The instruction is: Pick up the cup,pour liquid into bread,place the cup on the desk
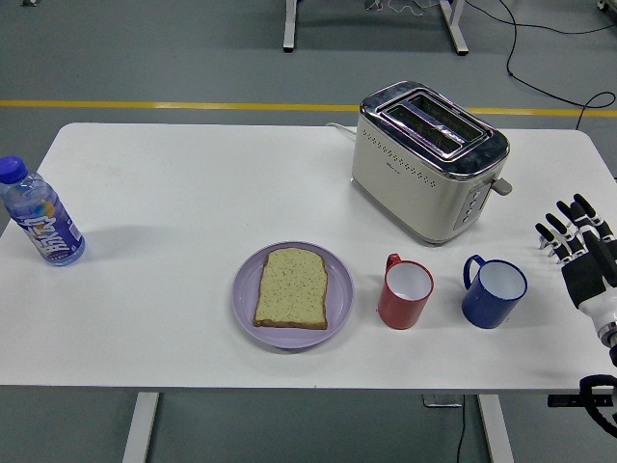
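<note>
Blue cup beside red cup: two cups, one bread slice.

- The water bottle at the left edge of the frame carries a blue label with white lettering, tilted and too blurred to read.
- The toaster in the upper right has a small dark mark on its cream front, under the dotted row; it is too small to make out.
- No other text, number or sign can be read anywhere.
</note>
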You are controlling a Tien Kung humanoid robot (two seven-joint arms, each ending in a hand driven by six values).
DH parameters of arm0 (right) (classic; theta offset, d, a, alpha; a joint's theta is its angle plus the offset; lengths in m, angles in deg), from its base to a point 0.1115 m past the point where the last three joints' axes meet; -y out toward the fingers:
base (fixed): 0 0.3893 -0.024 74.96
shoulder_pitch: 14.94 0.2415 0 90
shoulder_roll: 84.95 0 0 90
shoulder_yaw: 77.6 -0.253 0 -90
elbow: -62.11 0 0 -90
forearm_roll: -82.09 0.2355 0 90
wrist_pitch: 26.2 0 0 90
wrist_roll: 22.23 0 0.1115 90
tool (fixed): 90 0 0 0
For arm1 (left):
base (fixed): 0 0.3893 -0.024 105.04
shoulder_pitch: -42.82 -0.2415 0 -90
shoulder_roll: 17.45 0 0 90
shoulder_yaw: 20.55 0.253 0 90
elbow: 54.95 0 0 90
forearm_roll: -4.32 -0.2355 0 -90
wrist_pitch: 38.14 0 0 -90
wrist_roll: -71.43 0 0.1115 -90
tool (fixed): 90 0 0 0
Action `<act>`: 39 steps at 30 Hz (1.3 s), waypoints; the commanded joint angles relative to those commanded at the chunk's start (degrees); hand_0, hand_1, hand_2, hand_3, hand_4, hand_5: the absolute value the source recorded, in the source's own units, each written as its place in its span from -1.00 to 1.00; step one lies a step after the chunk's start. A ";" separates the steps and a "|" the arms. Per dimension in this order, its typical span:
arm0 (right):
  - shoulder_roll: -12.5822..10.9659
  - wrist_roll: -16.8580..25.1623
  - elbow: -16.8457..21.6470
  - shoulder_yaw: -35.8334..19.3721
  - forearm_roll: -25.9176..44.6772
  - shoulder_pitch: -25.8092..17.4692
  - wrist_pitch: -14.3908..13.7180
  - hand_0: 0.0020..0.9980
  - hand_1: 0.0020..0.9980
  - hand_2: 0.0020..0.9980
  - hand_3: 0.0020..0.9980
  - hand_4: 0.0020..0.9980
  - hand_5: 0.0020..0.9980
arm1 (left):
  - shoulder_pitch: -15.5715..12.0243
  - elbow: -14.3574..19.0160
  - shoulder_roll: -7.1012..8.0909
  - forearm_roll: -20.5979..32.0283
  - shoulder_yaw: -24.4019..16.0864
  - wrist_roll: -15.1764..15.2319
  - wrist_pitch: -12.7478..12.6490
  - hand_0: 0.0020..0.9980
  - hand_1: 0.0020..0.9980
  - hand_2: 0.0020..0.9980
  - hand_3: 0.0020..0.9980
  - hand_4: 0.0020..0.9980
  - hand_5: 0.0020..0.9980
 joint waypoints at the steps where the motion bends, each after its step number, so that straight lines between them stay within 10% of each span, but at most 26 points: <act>1: 0.15 -0.13 -0.23 -0.15 0.45 0.07 0.31 0.21 0.02 0.18 0.22 0.47 -0.58 | -0.01 0.00 0.00 0.01 0.01 0.00 0.01 0.38 0.51 0.55 0.22 -0.21 1.00; 18: 0.87 -8.70 -4.42 -4.70 1.10 0.38 8.19 0.15 -0.02 0.17 0.20 0.40 -0.63 | 0.16 0.04 0.10 0.63 0.47 0.22 0.08 0.38 0.51 0.55 0.22 -0.21 1.00; 39: 1.30 -8.43 -6.55 -6.00 -0.83 0.16 7.52 0.15 -0.03 0.17 0.19 0.35 -0.68 | -0.06 0.11 0.02 -0.73 -0.37 -0.25 -0.21 0.38 0.51 0.55 0.22 -0.21 1.00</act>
